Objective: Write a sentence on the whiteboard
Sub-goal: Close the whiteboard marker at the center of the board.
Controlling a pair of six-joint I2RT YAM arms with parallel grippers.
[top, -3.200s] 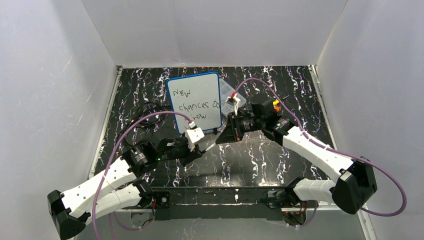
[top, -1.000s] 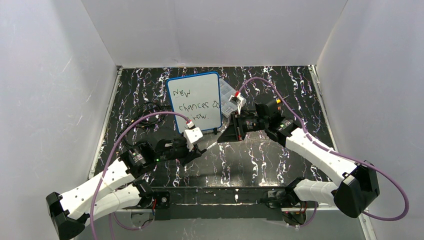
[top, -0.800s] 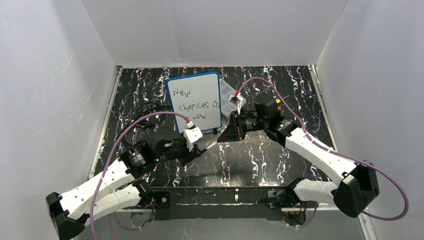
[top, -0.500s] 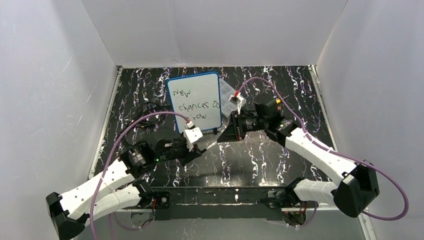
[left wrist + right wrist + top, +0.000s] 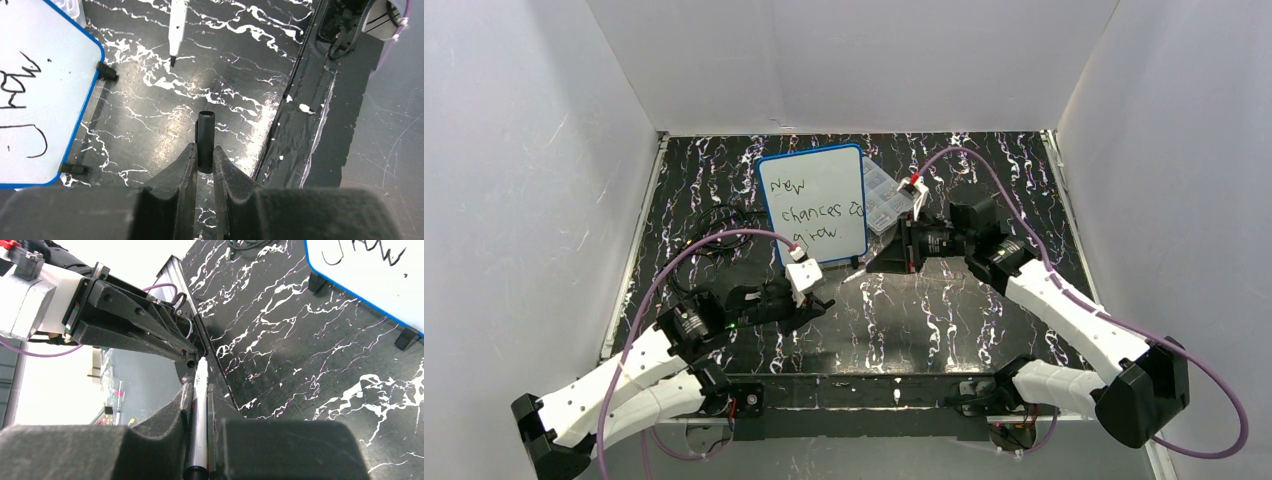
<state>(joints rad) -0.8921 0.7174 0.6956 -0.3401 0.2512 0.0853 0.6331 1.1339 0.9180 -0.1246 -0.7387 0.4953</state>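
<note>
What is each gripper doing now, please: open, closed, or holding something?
Left gripper: closed, holding the black marker cap.
Right gripper: closed, holding the marker.

The small rectangular white whiteboard with a thin blue frame (image 5: 814, 205) sat at the back middle of the black marbled table (image 5: 954, 320), with the thin black handwritten sentence (image 5: 812, 210) on it in three lines. A clear plastic compartment box (image 5: 884, 195) lay just beside its right edge, and a tangle of black cable (image 5: 719, 222) lay to its left. In front of the board's near edge, the left gripper (image 5: 822, 306) had a short black cap (image 5: 205, 142) between its fingers. It faced the right gripper (image 5: 871, 265), which had a thin white marker (image 5: 199, 410) between its fingers. Cap and marker tip were near each other but apart.
</note>
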